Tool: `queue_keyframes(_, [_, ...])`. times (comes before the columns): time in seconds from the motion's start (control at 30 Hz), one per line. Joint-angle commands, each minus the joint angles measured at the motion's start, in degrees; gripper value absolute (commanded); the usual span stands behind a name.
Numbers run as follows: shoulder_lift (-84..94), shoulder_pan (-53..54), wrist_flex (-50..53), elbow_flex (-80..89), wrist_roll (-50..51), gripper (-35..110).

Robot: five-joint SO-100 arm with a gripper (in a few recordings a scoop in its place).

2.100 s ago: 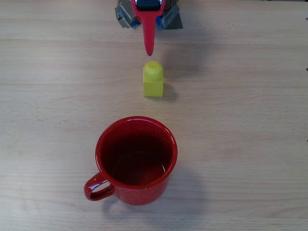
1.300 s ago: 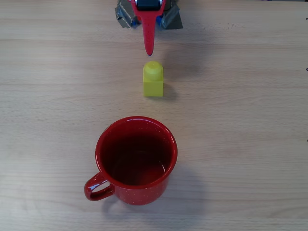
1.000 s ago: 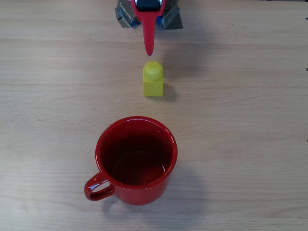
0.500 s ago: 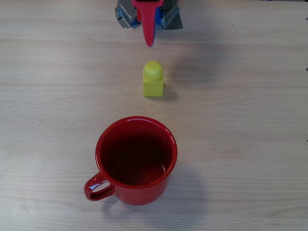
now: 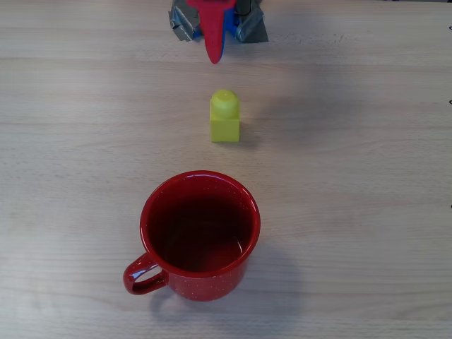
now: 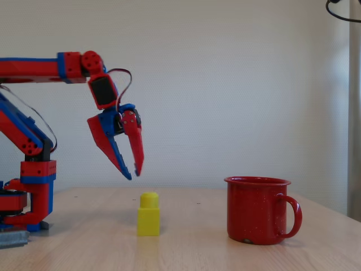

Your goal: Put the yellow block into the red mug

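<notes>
While overhead foreshortens it, the claw (image 6: pixel 133 172) (side-on) hangs barely open above the yellow block (image 6: pixel 148 214).

The yellow block (image 5: pixel 224 117) stands upright, stud up, well apart from the upright, seemingly empty red mug (image 5: pixel 200 233).

In the fixed view the red-and-blue arm (image 6: pixel 34 68) reaches out level from its base (image 6: pixel 31 195) at the left edge, then bends down at the wrist (image 6: pixel 102 90). The gripper (image 6: pixel 133 172) hangs in the air, tips pointing down and to the right — its two fingers (image 6: pixel 135 144) spread a little apart, with nothing between them. In the overhead view the gripper (image 5: pixel 214 56) shows at the top edge as a narrow red point aimed down the picture — blue just beside it.
</notes>
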Motion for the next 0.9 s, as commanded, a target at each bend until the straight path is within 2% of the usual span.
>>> queue_keyframes(0.0, [-1.58, 0.53, 2.02, -6.59, 1.76, 25])
queue_keyframes(0.13, [-5.27, 0.26, 4.83, -10.55, 2.55, 40])
queue_keyframes(0.33, [-11.07, -0.88, 9.93, -15.64, 4.31, 50])
queue_keyframes(0.6, [-15.56, -1.49, 13.27, -14.06, 4.66, 54])
queue_keyframes(0.87, [-21.27, -1.23, 9.84, -11.60, 2.99, 55])
